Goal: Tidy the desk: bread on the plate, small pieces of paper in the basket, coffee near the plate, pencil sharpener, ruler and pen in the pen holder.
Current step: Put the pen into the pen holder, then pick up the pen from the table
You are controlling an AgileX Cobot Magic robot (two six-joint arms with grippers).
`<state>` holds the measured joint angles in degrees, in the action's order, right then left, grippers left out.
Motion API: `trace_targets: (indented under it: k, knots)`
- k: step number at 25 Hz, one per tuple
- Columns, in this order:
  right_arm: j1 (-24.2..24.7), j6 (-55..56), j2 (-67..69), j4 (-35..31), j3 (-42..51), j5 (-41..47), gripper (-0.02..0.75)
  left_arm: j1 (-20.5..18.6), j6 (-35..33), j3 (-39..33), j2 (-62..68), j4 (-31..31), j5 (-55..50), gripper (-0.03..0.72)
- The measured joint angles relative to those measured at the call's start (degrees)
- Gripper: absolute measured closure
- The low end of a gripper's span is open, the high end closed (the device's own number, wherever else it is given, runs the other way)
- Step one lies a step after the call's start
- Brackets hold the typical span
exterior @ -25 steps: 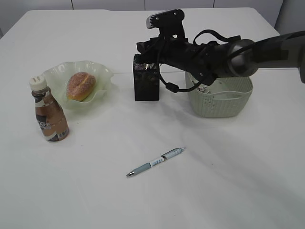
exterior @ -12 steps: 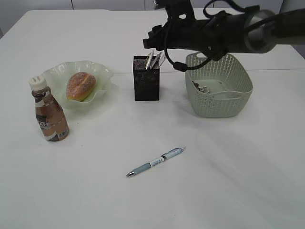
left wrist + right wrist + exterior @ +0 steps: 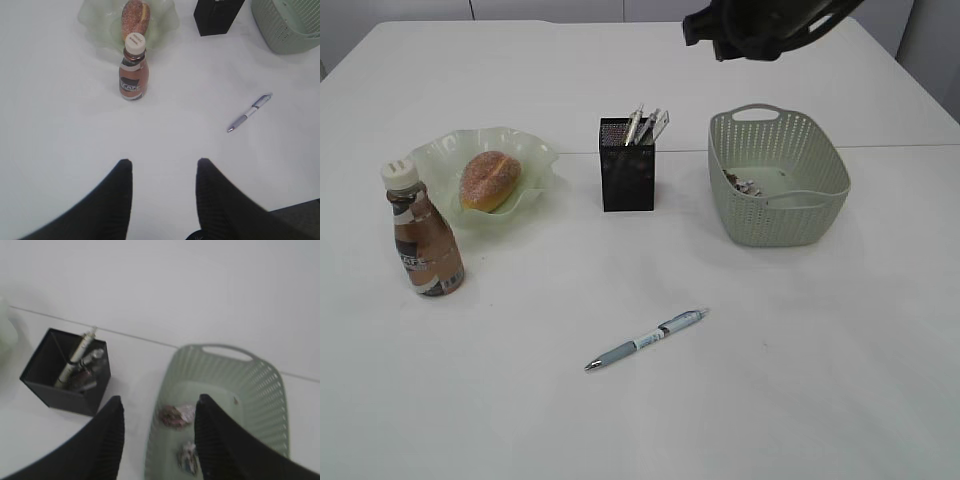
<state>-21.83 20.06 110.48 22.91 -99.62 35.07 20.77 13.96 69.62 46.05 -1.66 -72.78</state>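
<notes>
Exterior view shows one step left: the pale blue click pen (image 3: 647,340) lies alone on the white surface (image 3: 800,400), well below the black mesh pen holder (image 3: 627,178). Both jaws stand spread and empty; ours on the right hang above the grey-green basket (image 3: 250,390). Next we must descend, straddle the pen, and pinch.

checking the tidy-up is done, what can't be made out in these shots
- Pen holder contents: exterior view too small, right wrist view blurred; ruler or sharpener not identifiable.
- Right arm: cut off by the exterior view's top edge.
- Coffee label: too small to read.
- Paper scraps: blurred.
</notes>
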Motion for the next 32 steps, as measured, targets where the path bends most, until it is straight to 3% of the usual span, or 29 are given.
trace_targets:
  k: [10, 13, 23, 32]
  knots:
    - [0.0, -3.6, -6.5, -2.0, -0.2, 34.0, 0.363, 0.0, 0.0, 0.0, 0.0, 4.1, 0.0, 0.381]
    - [0.0, -4.5, -7.1, -3.9, -0.2, 35.3, 0.363, 0.0, 0.0, 0.0, 0.0, 6.3, 0.0, 0.381]
    - [0.0, -13.4, -13.8, -19.5, -0.2, 36.1, 0.363, 0.0, 0.0, 0.0, 0.0, 9.1, 0.0, 0.381]
    - [1.2, -12.9, -21.0, -17.8, -0.2, 36.8, 0.375, 0.0, 0.0, 0.0, 0.0, 10.9, 0.0, 0.381]
